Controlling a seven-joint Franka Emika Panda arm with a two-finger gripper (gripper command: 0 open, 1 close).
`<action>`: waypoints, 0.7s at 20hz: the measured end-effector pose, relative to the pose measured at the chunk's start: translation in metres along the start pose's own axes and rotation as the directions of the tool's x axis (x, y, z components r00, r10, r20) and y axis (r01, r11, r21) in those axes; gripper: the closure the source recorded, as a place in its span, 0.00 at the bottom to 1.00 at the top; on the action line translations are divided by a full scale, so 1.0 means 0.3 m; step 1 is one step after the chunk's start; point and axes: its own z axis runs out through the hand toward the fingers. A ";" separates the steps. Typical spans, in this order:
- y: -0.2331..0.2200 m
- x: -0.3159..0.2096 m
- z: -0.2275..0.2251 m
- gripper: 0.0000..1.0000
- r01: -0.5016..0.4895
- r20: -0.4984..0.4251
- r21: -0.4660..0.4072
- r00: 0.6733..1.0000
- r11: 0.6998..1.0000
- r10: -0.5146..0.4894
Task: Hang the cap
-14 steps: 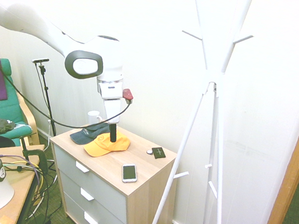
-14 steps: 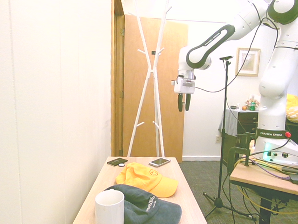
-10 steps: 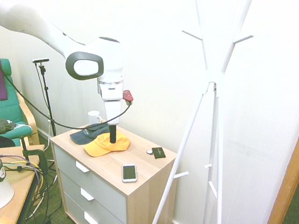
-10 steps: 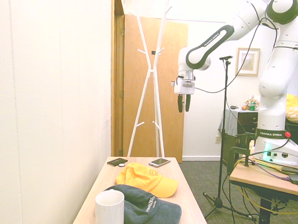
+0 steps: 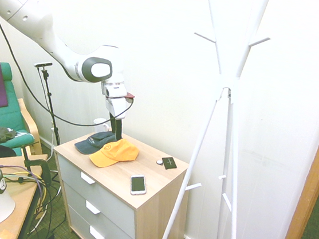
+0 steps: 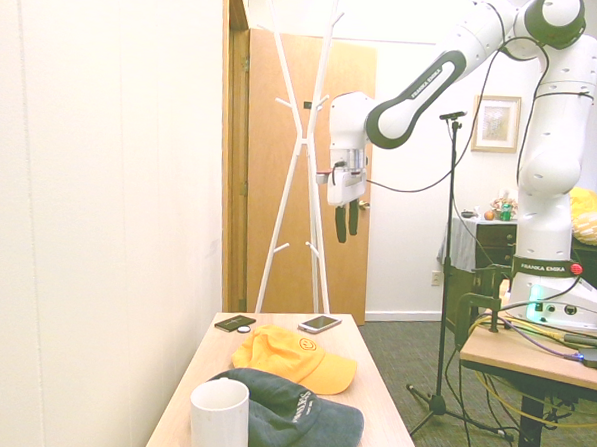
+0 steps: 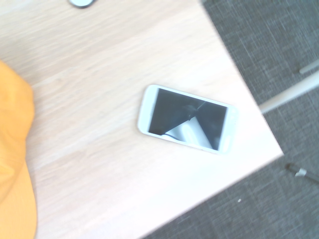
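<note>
The orange-yellow cap (image 5: pixel 115 151) lies on the wooden dresser top (image 5: pixel 152 179), its brim toward the dresser's front. In the second exterior view the cap (image 6: pixel 294 355) shows a small dark round mark on its crown. My gripper (image 6: pixel 346 233) hangs in the air well above the dresser with its two dark fingers pointing down, open and holding nothing. In the first exterior view the gripper (image 5: pixel 115 137) stands above the two caps. An edge of the cap (image 7: pixel 12 164) shows in the wrist view. The white coat rack (image 5: pixel 228 87) stands beside the dresser.
A dark navy cap (image 6: pixel 298 416) lies against the orange one, with a white mug (image 6: pixel 219 420) beside it. A white phone (image 7: pixel 187 119), a small dark square item (image 5: pixel 169 162) and a small round object (image 5: pixel 159 161) lie on the dresser. A wall runs behind.
The arm has swung toward the wall side, over the dresser. The gripper has shifted sideways and a little lower in the second exterior view, still open. The caps have not moved.
</note>
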 end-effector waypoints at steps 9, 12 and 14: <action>-0.325 -0.126 0.167 0.00 0.140 -0.037 -0.008 0.989 0.990 -0.141; -0.432 -0.172 0.202 0.00 0.180 -0.036 -0.002 0.983 0.984 -0.180; -0.494 -0.208 0.228 0.00 0.204 -0.036 -0.005 0.978 0.979 -0.204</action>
